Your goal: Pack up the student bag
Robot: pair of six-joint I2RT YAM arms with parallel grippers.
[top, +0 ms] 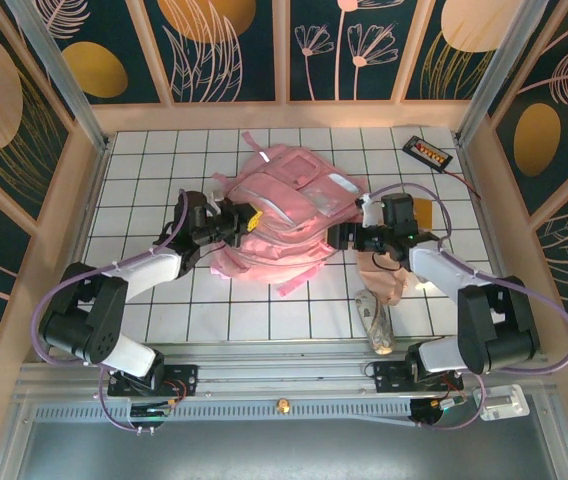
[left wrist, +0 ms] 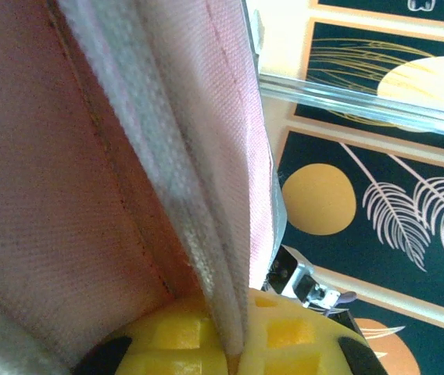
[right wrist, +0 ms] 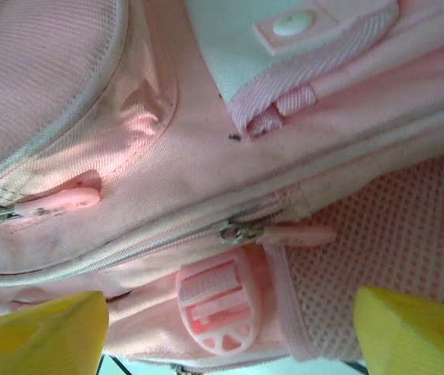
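Note:
The student bag [top: 286,212], a soft pink backpack with white panels, lies in the middle of the tiled table. My left gripper [top: 238,222] is at its left side. In the left wrist view that gripper [left wrist: 236,345] is shut, its yellow fingers [left wrist: 167,340] pinching a folded edge of the student bag's pink fabric [left wrist: 89,172]. My right gripper [top: 341,236] is at the bag's right side. It [right wrist: 230,344] stands open, its fingertips [right wrist: 42,336] on either side of a pink strap buckle [right wrist: 216,308], just below a zipper pull [right wrist: 292,233], without touching them.
A black device with an orange label [top: 428,151] lies at the back right with a thin cable. A tan crumpled item [top: 384,278] and a mottled roll [top: 376,322] lie under the right arm. An orange patch [top: 423,211] shows behind that arm. Frame posts and patterned walls close in the table.

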